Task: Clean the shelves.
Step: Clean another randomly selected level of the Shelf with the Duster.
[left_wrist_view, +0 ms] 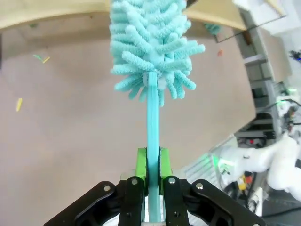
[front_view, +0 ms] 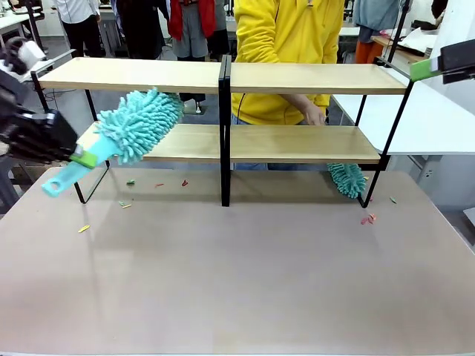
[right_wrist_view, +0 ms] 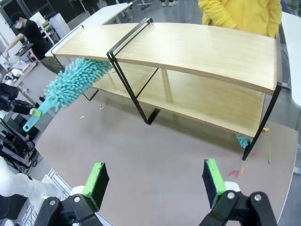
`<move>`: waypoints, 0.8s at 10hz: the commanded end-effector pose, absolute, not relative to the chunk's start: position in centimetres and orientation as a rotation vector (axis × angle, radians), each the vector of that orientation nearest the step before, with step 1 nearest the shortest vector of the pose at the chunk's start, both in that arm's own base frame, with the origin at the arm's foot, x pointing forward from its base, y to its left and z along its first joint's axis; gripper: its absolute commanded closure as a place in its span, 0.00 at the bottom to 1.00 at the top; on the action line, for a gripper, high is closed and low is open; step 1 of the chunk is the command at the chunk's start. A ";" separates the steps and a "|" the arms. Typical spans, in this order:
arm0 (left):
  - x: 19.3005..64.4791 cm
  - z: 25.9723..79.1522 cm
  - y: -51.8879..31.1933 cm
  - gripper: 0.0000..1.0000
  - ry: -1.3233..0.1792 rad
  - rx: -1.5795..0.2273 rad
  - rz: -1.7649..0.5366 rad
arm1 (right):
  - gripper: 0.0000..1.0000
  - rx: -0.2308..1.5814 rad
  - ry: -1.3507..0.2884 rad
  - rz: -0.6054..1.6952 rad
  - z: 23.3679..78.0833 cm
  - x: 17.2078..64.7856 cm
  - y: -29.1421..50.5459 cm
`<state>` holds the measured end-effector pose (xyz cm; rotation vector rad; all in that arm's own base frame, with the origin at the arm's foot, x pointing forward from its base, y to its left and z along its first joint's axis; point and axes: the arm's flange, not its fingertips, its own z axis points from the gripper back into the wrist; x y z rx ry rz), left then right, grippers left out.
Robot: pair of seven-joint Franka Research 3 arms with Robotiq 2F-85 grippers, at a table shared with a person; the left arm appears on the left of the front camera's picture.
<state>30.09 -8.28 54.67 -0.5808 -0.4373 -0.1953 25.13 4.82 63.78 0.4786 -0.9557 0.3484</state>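
Left hand (left_wrist_view: 153,159) clenched on teal microfibre duster (front_view: 138,123), head angled to sweep the shelves (front_view: 297,77). Right hand (right_wrist_view: 155,181) released, holding nothing.

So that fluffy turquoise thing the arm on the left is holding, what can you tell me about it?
It is a duster: a bushy head of soft turquoise strands on a flat, light-blue, plastic-looking handle. The left gripper is shut on that handle with its green pads. The duster tilts up to the right, its head in front of the left end of the shelves.
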 end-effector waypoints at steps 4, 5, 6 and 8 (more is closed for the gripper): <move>34.2 50.3 -13.1 1.00 -0.431 -0.486 -0.064 | 0.00 0.485 -0.952 0.350 63.8 25.2 4.8; 34.8 49.4 -14.1 1.00 -0.440 -0.470 -0.076 | 0.00 0.485 -0.952 0.350 63.8 25.2 4.8; 35.3 49.2 -15.0 1.00 -0.461 -0.494 -0.092 | 0.00 0.485 -0.952 0.350 63.8 25.2 4.8; 36.6 48.6 -16.6 1.00 -0.528 -0.502 -0.083 | 0.00 0.485 -0.952 0.350 63.8 25.2 4.8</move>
